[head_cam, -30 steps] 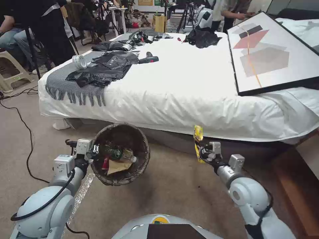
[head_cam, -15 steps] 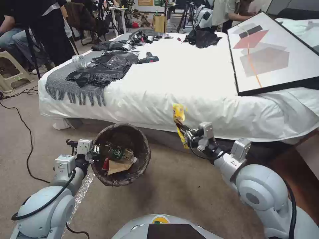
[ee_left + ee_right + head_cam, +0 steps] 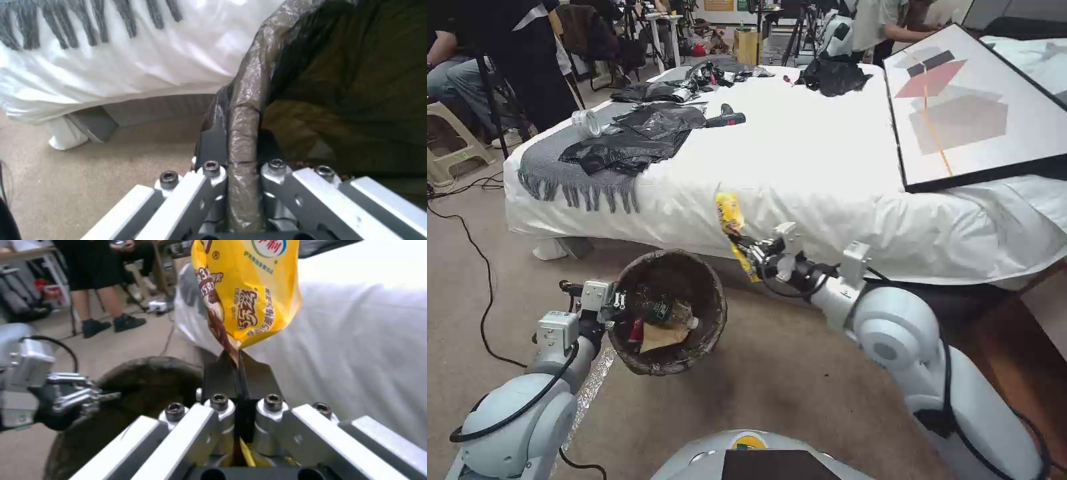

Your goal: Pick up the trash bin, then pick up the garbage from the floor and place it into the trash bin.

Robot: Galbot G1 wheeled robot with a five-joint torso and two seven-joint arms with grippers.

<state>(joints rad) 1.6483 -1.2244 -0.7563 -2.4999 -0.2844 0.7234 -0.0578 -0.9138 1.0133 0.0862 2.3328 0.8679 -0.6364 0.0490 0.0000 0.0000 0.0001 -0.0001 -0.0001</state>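
Beige carpet floor [image 3: 774, 373] beside white bed [image 3: 800, 167]. Trash bin [image 3: 668, 310] lifted above floor, rim clamped by left gripper [image 3: 616, 301]. Right gripper [image 3: 746, 248], up-right of bin, pinching yellow wrapper [image 3: 730, 215], long axis upright.

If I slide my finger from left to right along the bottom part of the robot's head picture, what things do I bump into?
Left gripper pinching the bin's rim → trash bin with garbage inside → yellow snack wrapper → right gripper holding that wrapper, beside the bin and above the floor.
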